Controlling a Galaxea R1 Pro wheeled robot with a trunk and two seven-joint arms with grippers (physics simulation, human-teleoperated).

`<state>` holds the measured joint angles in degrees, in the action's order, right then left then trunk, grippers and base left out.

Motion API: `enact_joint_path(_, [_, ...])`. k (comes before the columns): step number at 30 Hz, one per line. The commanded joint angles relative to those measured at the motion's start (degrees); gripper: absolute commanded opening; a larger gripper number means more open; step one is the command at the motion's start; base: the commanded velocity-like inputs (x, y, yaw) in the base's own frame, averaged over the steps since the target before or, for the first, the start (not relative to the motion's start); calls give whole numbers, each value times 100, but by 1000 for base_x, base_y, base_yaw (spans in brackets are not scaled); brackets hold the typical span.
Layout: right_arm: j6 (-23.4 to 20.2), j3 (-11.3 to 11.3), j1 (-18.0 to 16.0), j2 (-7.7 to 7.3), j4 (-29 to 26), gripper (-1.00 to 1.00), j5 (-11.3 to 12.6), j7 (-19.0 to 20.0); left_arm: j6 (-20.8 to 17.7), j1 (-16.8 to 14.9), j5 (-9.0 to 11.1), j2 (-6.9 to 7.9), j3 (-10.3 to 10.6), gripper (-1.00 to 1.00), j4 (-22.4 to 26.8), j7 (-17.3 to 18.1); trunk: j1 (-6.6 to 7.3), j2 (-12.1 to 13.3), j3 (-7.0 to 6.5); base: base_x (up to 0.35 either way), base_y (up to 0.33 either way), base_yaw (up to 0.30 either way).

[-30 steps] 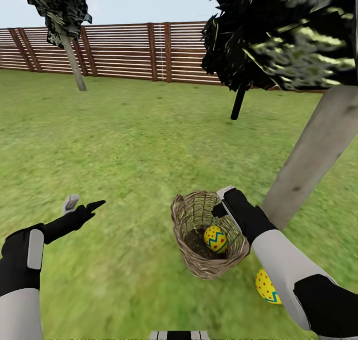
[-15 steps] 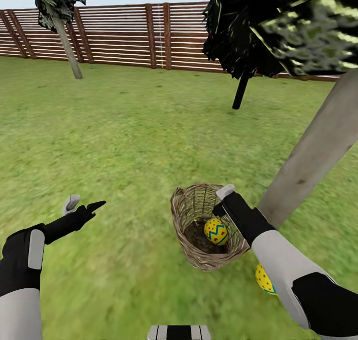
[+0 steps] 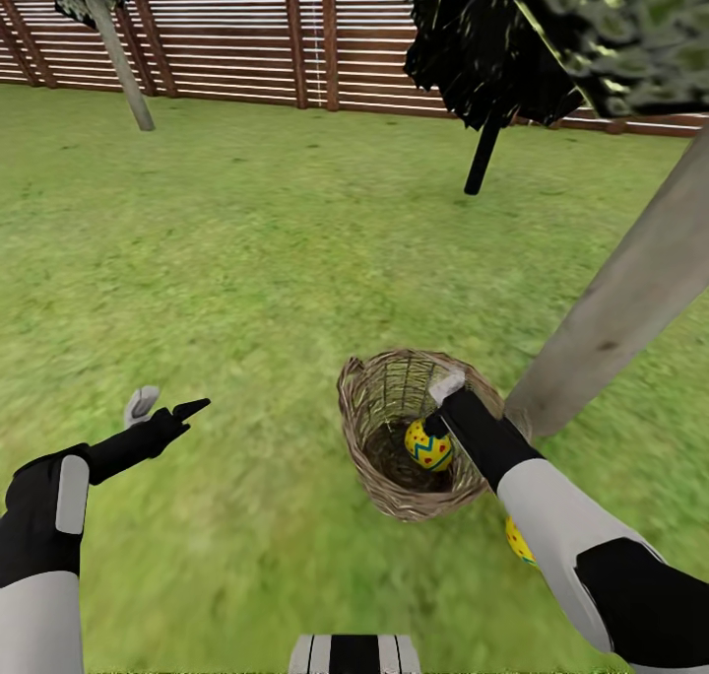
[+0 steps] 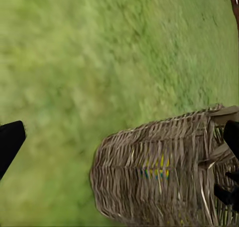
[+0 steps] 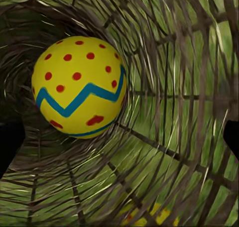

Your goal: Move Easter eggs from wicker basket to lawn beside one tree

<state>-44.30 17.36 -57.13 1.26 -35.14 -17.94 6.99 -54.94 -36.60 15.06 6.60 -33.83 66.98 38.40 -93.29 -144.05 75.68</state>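
Right gripper [image 3: 440, 408] reaches into the wicker basket [image 3: 374, 457], fingers apart and grasping nothing, lined up on the egg [image 3: 428, 445] inside. A second egg [image 3: 514, 541] lies on the lawn [image 3: 246, 260] near the tree [image 3: 611, 309]. Left gripper [image 3: 162, 408] idles, parted and empty.

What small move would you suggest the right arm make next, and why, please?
Probably ease the right gripper deeper into the wicker basket and close on the egg: its jaws look open at the rim, the egg lies ahead, not between them.
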Motion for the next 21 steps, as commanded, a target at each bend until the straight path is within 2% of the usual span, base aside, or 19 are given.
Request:
enact_joint_path(1, [61,7,-5,-2,97,100,-66,48,-26,-5,-15,-1,-10,100,0,30,-1,-3,27,0,0,0])
enact_joint_path(4, [461,5,-80,4,462,100,-69,48,-26,-5,-20,-1,-10,100,-5,28,-9,-7,93,0,0,0])
enact_joint_path(8, [632,1,-211,5,749,100,-69,46,-26,-5,-21,-1,-10,100,-7,28,-19,-13,182,0,0,0])
enact_joint_path(12, [941,-4,-242,-2,825,100,-69,47,-26,-5,-21,-1,-10,100,-3,27,-29,-18,271,0,0,0])
enact_joint_path(21, [1207,-5,-246,-3,820,100,-62,39,-26,-5,-21,-1,-10,100,-7,27,-53,-30,470,0,0,0])
